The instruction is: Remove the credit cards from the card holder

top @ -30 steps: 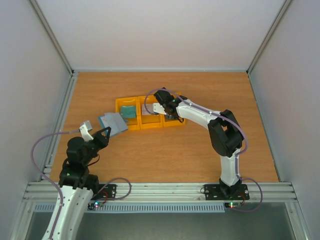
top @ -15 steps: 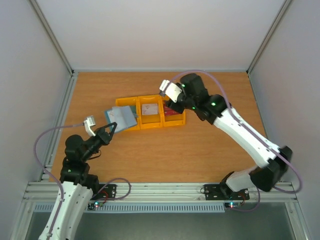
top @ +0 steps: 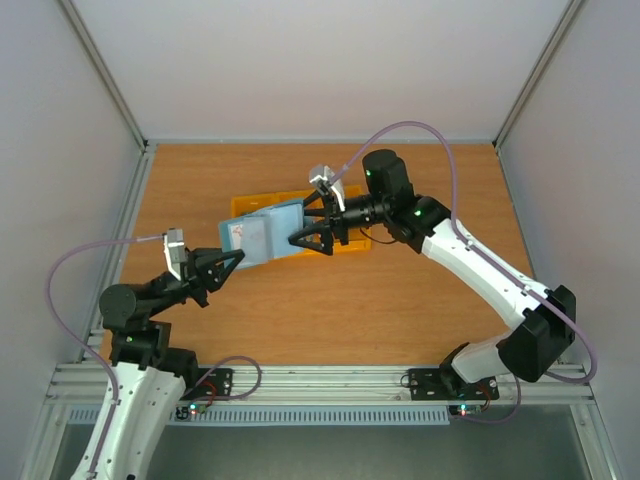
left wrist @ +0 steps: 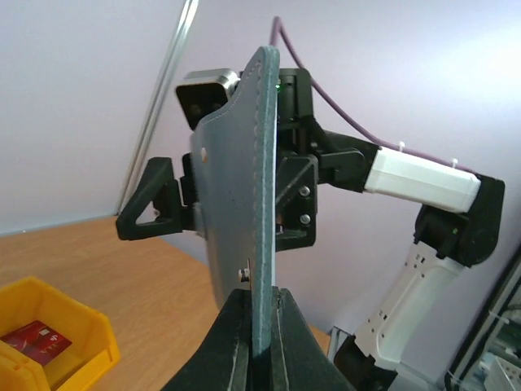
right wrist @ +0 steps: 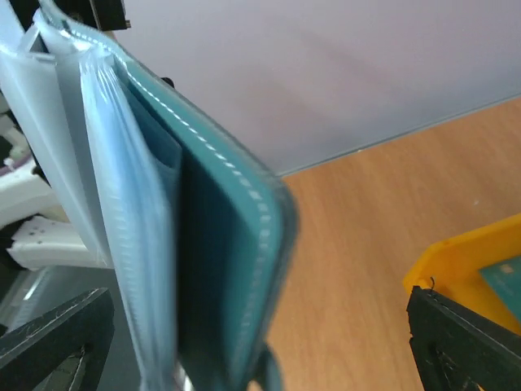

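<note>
The card holder (top: 262, 233), a dusty-blue bi-fold wallet, is held up off the table. My left gripper (top: 232, 258) is shut on its near edge. In the left wrist view the holder (left wrist: 254, 187) stands edge-on, pinched in the left gripper (left wrist: 262, 297). My right gripper (top: 298, 227) is open and straddles the holder's far edge. The right wrist view shows the holder (right wrist: 203, 236) close up and blurred inside the open right gripper (right wrist: 260, 301), apart from both fingers. A red credit card (left wrist: 37, 340) and a teal-green credit card (right wrist: 503, 277) each lie in a yellow bin.
A row of yellow bins (top: 352, 246) sits mid-table, largely hidden under the holder and the right gripper. One bin's corner (right wrist: 456, 261) lies just right of the right gripper. Grey walls enclose the wooden table (top: 350, 310) on three sides.
The left arm has raised the card holder and carried it right, over the bins. The right gripper left the right-hand bin, turned toward the holder and opened wide around its edge.
</note>
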